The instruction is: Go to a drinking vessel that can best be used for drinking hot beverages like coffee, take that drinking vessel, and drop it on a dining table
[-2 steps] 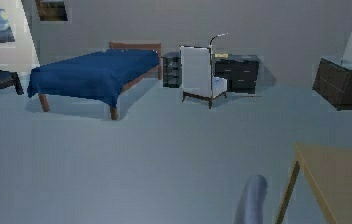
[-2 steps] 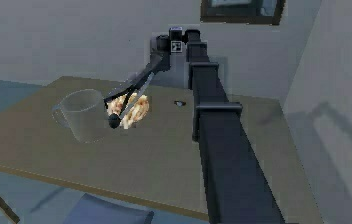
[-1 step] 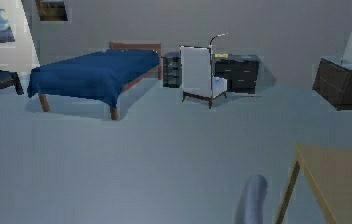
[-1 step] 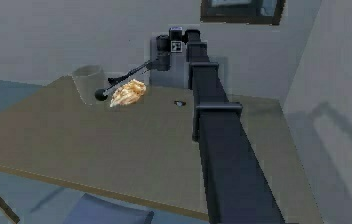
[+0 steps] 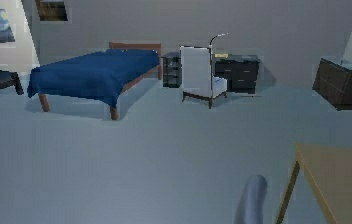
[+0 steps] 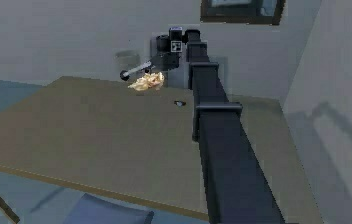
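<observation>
Grey-blue walls and floor enclose a bedroom in the forward view. A bed with a blue cover stands at the upper left, with a white armchair near the upper middle. Behind the armchair is a dark desk, and a dark dresser stands at the right edge. A light wood tabletop corner fills the lower right, with a rounded grey-blue shape just beside it at the bottom edge.

In the arm side view a brown wooden table spreads across the left and middle of the frame. The dark arm rises from the bottom edge over it. The gripper sits in the upper middle, at the table's far edge. A pale tan lump lies right at the fingers, just under them in the frame. Its shape is too blurred to name. I cannot tell whether it hangs free or rests on the tabletop, so I cannot tell whether the gripper holds it, nor how the fingers stand. A small dark speck lies on the table just right of the lump. A framed picture hangs on the wall at the upper right.
</observation>
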Tool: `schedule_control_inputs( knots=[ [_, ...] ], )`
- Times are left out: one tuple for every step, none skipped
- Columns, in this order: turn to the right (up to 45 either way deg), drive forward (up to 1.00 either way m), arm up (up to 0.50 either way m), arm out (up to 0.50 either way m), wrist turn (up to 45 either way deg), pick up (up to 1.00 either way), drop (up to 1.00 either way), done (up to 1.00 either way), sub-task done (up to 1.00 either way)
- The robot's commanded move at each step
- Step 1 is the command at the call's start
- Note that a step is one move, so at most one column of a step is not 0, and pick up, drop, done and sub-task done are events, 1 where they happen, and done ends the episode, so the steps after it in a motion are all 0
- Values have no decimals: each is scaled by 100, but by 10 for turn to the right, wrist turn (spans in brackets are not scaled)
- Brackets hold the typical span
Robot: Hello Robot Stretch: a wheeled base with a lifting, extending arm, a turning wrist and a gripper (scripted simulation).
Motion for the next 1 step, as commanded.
schedule_control_inputs(
  knots=[
    [0, 0, -4, 0, 0, 0, 0, 0, 0]
  ],
)
